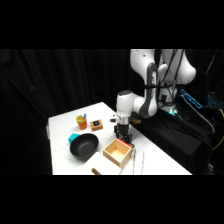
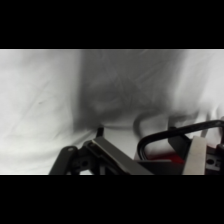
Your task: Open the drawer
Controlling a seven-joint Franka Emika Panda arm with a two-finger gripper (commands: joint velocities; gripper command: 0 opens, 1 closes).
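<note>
At the counter's near edge a small brown thing (image 1: 96,171) pokes into the side view, too cut off to identify. Just behind it sits the drawer (image 1: 118,152), a pale wooden box with its open top facing up and a reddish-orange strip along its far top edge. To the drawer's right a pair of metal tongs (image 1: 138,161) lies on the counter (image 1: 65,125), pointing toward the near edge. To the drawer's left is a black bowl (image 1: 83,146), close beside it, with a bit of something teal (image 1: 73,137) peeking out from behind the bowl's far left rim. Farther back stand an orange cup (image 1: 81,121) and, just to its right, a small orange block with a dark top (image 1: 96,124).

The white arm reaches down from the upper right, and its tool (image 1: 123,138) hangs at the drawer's far corner, right at the drawer's back edge; whether it touches the wood cannot be told. How far the tool stands open cannot be told from either view, nor whether it has hold of anything.

In the wrist view the tool's black linkage fills the bottom, and a black loop handle (image 2: 170,136) curves across the lower right beside one of the tool's pale fingers. Beyond lies the white counter with a broad grey shadow (image 2: 127,90) across its middle.
</note>
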